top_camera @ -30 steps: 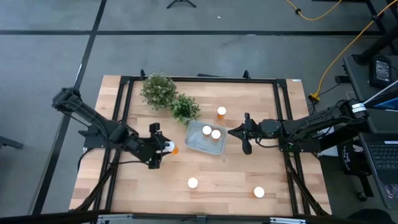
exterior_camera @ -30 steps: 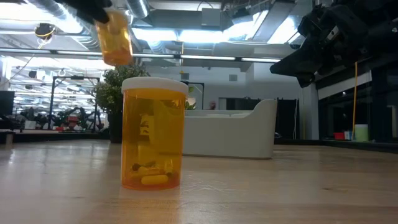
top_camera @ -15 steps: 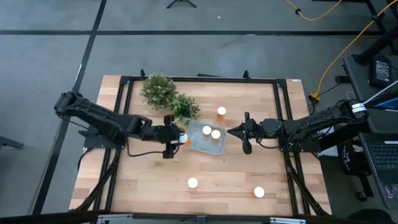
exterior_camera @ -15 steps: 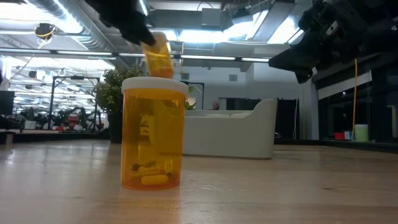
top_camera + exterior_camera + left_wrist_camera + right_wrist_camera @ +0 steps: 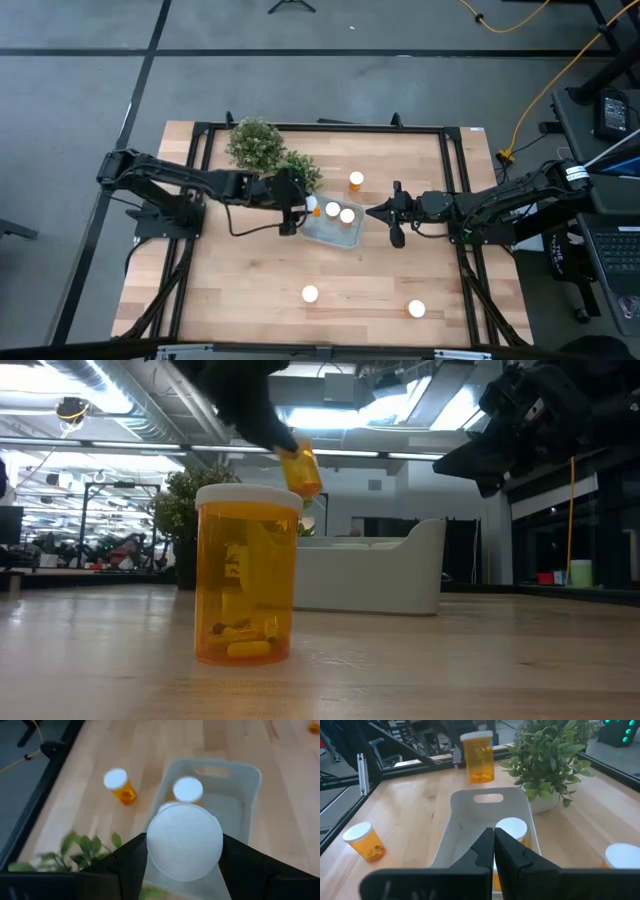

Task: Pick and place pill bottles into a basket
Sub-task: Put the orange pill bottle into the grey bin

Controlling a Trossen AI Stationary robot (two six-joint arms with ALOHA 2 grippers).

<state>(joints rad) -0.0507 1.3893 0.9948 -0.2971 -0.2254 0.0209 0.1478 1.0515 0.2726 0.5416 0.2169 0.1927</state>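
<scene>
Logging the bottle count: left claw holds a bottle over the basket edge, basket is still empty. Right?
Not empty. The high view shows two pill bottles already standing in the basket. The rest holds: the left claw is shut on a pill bottle over the basket's edge.

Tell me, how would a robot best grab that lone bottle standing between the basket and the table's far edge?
The pill bottle stands upright, cap up, with bare table around it. Probably best to come straight down and pinch the orange body just below the white cap. The right end effector sits nearest it.
</scene>
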